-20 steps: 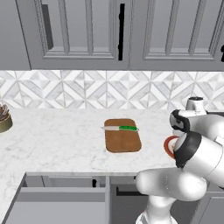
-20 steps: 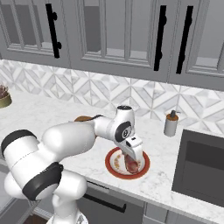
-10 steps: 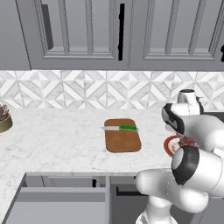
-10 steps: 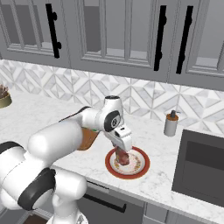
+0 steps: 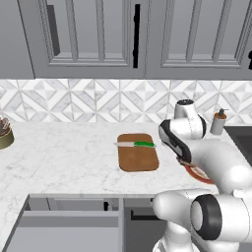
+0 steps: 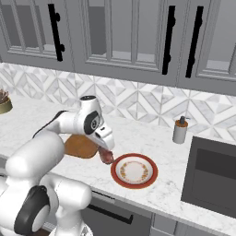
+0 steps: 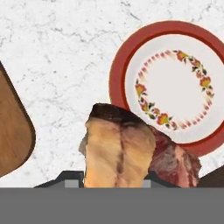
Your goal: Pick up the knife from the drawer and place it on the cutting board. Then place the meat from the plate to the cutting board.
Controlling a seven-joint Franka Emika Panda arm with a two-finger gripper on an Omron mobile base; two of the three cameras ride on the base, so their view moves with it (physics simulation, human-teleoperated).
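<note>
Pincer pinching the meat between plate and cutting board; best lowered flat beside the knife.

On the marble counter: one wooden cutting board, carrying one green-handled knife; one red-rimmed plate; one piece of meat; one small bottle by the one dark sink; and one brown bowl at the far left. Below the counter, one wide grey drawer stands open. Three black cabinet handles show on the upper doors in the right base view.
</note>
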